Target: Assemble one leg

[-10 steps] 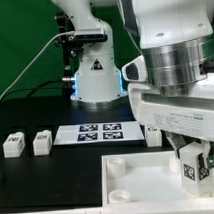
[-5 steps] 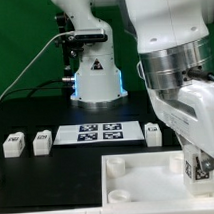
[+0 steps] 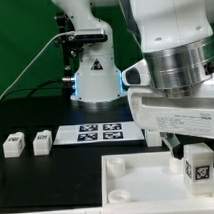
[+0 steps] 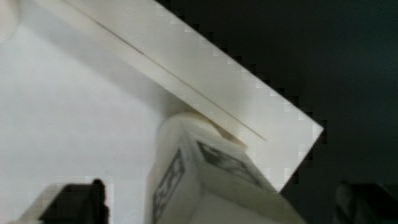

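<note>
The leg (image 3: 194,172), a small white block with a square marker, stands upright at the right corner of the large white panel (image 3: 138,184). My gripper (image 3: 194,160) is around it from above. In the wrist view the leg (image 4: 214,175) stands between the two dark fingers (image 4: 75,200), which sit wide apart with a gap showing on one side, so the jaws are open. The panel (image 4: 71,100) fills the space behind the leg. Three more legs lie on the table: two at the exterior view's left (image 3: 12,145) (image 3: 41,143) and one beside the arm (image 3: 153,134).
The marker board (image 3: 93,132) lies flat behind the panel. The robot base (image 3: 94,75) and its cables stand at the back. The panel has a raised round socket (image 3: 115,166) at its near-left corner.
The wrist swung over to one side half a second ago and has turned back to about where it was. The leg has stayed at the panel's corner.
</note>
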Robot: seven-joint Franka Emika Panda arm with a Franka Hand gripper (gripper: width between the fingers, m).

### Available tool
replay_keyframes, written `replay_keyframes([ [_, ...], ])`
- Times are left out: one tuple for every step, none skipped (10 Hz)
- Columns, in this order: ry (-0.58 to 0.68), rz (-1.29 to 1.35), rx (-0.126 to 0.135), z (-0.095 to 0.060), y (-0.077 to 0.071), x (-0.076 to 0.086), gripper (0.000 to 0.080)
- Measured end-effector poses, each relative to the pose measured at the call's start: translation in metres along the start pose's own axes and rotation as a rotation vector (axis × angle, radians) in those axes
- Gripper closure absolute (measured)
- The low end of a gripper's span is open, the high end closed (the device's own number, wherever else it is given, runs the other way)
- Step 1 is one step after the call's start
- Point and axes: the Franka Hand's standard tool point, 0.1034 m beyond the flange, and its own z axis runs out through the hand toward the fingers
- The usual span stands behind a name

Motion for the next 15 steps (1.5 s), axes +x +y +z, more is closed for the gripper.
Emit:
replay_keyframes([
  [0.017,-0.144,-0.013,-0.002,-0.004,-0.004,0.0150],
  [0.016,-0.258,-0.017,0.000,-0.002,-0.002,0.0150],
  [0.015,-0.345,-0.018,0.000,-0.001,-0.001,0.0150],
  [0.017,-0.429,-0.024,0.000,-0.001,-0.001,0.0150],
  [0.028,-0.640,-0.051,-0.001,-0.001,0.002,0.0150],
  [0.027,-0.762,-0.053,-0.002,0.001,0.005,0.0150],
  [0.027,-0.823,-0.054,-0.003,0.004,0.010,0.0150],
  [0.027,-0.809,-0.053,-0.003,0.004,0.010,0.0150],
  [0.027,-0.810,-0.053,-0.003,0.004,0.009,0.0150],
  [0.027,-0.728,-0.045,-0.002,0.003,0.009,0.0245],
  [0.026,-0.604,-0.038,-0.002,0.002,0.007,0.0419],
  [0.028,-0.487,-0.036,-0.002,0.003,0.008,0.0419],
  [0.029,-0.395,-0.036,-0.002,0.004,0.008,0.0496],
  [0.031,-0.299,-0.034,-0.002,0.004,0.009,0.0496],
  [0.033,-0.135,-0.032,-0.002,0.005,0.009,0.0496],
])
